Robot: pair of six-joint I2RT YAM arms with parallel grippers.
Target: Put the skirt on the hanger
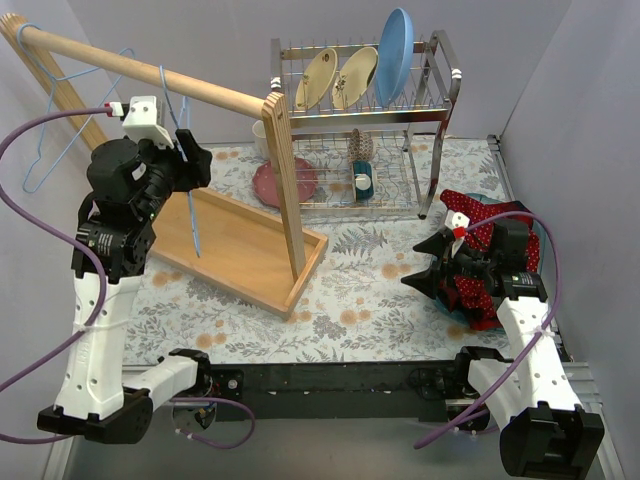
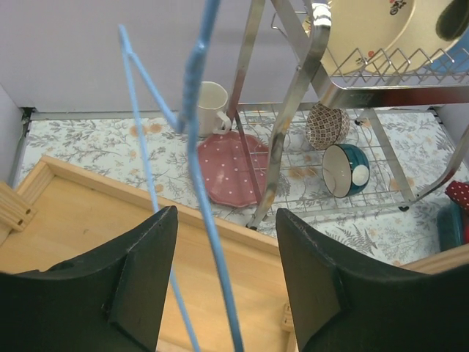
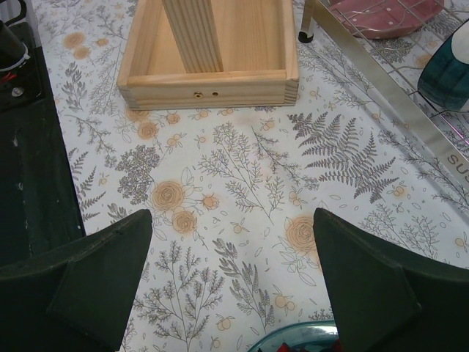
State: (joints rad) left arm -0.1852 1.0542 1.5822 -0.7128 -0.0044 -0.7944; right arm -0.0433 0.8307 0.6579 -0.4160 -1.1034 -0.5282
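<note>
Red dotted skirt [image 1: 490, 225], one, half hidden behind the right gripper [image 1: 425, 262], jaws apart; left gripper [image 2: 226, 214] apart around one blue hanger [image 2: 192, 110], its lower part cut off

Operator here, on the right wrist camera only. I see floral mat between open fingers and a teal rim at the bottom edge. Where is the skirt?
Observer: In the top view the skirt lies bunched at the far right, just right of the right gripper, whose fingers point away from it.
Operator: Does the left arm have the hanger?
Observer: Not clamped. The left wrist view shows the wire of the blue hanger passing between the fingers of the left gripper, which stand apart.
</note>
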